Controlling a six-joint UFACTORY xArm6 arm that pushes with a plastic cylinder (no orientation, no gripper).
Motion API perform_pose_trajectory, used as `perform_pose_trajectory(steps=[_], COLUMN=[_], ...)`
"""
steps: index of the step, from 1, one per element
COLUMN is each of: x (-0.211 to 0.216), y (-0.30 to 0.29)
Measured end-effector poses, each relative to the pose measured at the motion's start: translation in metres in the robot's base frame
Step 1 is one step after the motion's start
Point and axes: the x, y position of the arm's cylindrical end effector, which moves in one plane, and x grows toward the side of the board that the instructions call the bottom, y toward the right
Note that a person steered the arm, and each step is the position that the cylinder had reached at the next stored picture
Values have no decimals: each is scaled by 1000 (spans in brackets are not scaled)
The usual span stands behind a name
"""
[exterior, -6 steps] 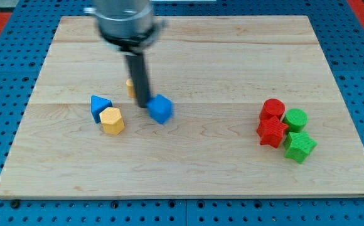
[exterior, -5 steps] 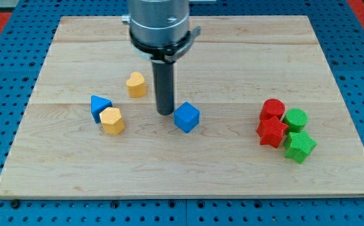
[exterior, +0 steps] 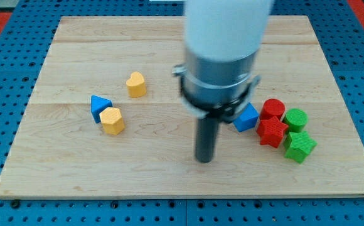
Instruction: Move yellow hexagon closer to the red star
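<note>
The yellow hexagon [exterior: 112, 120] lies at the view's left, touching a blue triangle [exterior: 98, 105] above and to its left. The red star [exterior: 272, 132] lies at the view's right, in a tight cluster. My tip [exterior: 204, 159] rests on the board below the centre, well to the right of the hexagon and to the left of the red star. It touches no block. A blue cube [exterior: 246, 117] sits just left of the red star, partly behind the arm.
A yellow heart-like block [exterior: 136, 84] lies above and right of the hexagon. A red cylinder [exterior: 273, 108], a green cylinder [exterior: 295, 118] and a green star [exterior: 300, 146] crowd around the red star. The wooden board [exterior: 332, 176] ends in blue pegboard.
The blue cube has slid right from the middle to beside the red star. My tip has moved right and down toward the view's bottom. The hexagon has not moved.
</note>
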Motion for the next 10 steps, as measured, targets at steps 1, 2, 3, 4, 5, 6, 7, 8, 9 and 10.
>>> perform_pose_trajectory(steps=[1,2,3,4,5,6,7,8,9,10], x=[-11,-62,-86,-68,-63,-45,-33,-32,-19,-22], y=[-110,-186,-158,-67,-27,-59,-61,42,65,-20])
